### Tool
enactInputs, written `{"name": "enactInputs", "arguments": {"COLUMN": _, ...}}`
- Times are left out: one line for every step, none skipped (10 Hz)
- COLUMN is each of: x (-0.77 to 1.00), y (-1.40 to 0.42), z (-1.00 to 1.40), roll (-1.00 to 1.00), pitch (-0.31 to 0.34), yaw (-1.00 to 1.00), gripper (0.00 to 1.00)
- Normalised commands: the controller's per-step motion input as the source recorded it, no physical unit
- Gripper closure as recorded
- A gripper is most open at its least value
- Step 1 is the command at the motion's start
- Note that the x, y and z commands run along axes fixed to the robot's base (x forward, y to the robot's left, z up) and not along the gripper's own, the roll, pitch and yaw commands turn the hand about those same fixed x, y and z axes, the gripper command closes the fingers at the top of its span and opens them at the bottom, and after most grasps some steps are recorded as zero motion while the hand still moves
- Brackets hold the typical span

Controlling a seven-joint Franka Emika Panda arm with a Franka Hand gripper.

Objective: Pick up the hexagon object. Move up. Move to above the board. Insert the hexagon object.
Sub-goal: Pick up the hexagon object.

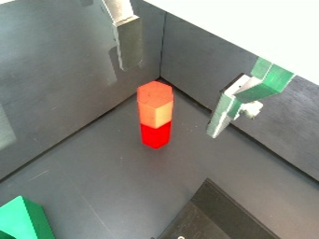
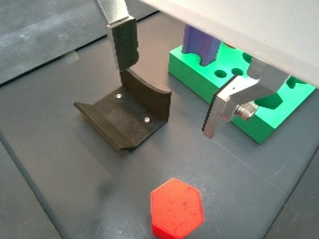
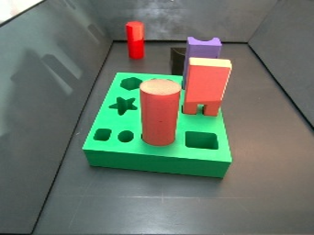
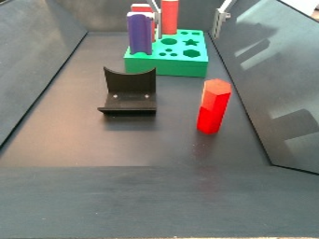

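No legible writing or labels in any view. Gripper (image 2: pixel 165 77) hangs above the floor, fingers spread wide, nothing between them; one silver finger (image 1: pixel 236 106) shows clearly in a wrist view. The hexagon object (image 1: pixel 155 114) stands upright on the dark floor, alone, well apart from the board (image 3: pixel 160 156). A side view shows the salmon cylinder (image 3: pixel 159 112), the pink block (image 3: pixel 207 87) and the purple piece (image 3: pixel 203 47) seated in the board. The fixture (image 4: pixel 129 93) shows in a side view, between board and hexagon object.
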Motion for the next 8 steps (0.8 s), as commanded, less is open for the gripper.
{"name": "enactInputs", "arguments": {"x": -0.1, "y": 0.0, "z": 0.0, "roll": 0.0, "pitch": -0.023, "yaw": 0.0, "gripper": 0.0}}
{"name": "enactInputs", "arguments": {"x": -0.01, "y": 0.01, "z": -0.03, "roll": -0.01, "pitch": 0.0, "yaw": 0.0, "gripper": 0.0}}
{"name": "enactInputs", "arguments": {"x": -0.18, "y": 0.03, "z": -0.06, "roll": -0.01, "pitch": -0.05, "yaw": -0.01, "gripper": 0.0}}
{"name": "enactInputs", "arguments": {"x": -0.21, "y": 0.1, "z": -0.12, "roll": -0.03, "pitch": -0.05, "yaw": 0.0, "gripper": 0.0}}
{"name": "enactInputs", "arguments": {"x": -0.21, "y": 0.14, "z": -0.18, "roll": -0.03, "pitch": -0.039, "yaw": 0.0, "gripper": 0.0}}
{"name": "enactInputs", "arguments": {"x": -0.28, "y": 0.17, "z": -0.27, "roll": -0.03, "pitch": -0.056, "yaw": 0.0, "gripper": 0.0}}
{"name": "enactInputs", "arguments": {"x": -0.43, "y": 0.13, "z": -0.25, "roll": 0.0, "pitch": -0.074, "yaw": -0.02, "gripper": 0.0}}
{"name": "enactInputs", "arguments": {"x": -0.39, "y": 0.13, "z": -0.19, "roll": -0.01, "pitch": -0.071, "yaw": -0.03, "gripper": 0.0}}
